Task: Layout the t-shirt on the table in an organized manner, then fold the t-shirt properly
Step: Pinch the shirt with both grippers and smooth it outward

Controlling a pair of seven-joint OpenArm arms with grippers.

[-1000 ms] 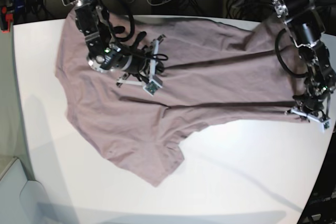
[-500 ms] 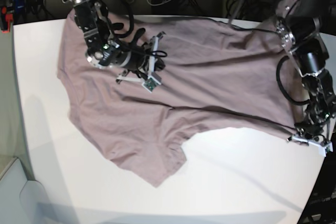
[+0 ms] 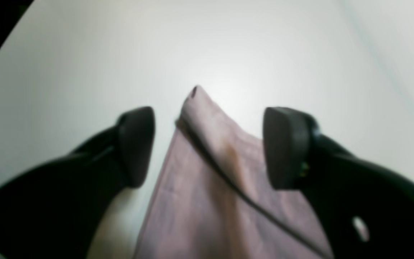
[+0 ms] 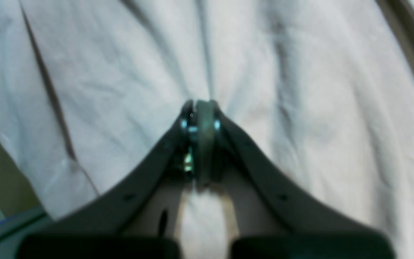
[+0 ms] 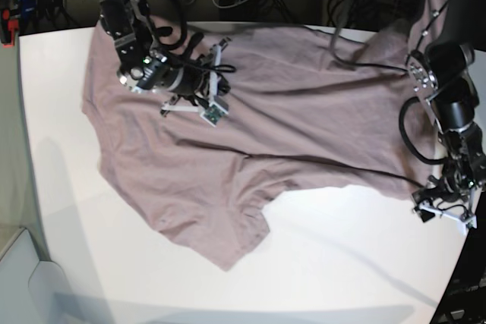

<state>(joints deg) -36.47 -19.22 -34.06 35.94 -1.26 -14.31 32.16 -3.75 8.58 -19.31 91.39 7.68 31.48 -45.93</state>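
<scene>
Overhead: t-shirt (image 5: 250,142) spread on white table (image 5: 342,263); left gripper (image 3: 208,147) agape, empty; right gripper (image 4: 199,115) shut above cloth.

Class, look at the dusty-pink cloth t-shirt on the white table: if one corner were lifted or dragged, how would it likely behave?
The dusty-pink cloth t-shirt would probably drape limply rather than hold shape, since it lies in soft wrinkles and long creases. It looks thin and likely light for its spread. On the smooth white table it may slide and bunch when dragged rather than stay flat.
</scene>
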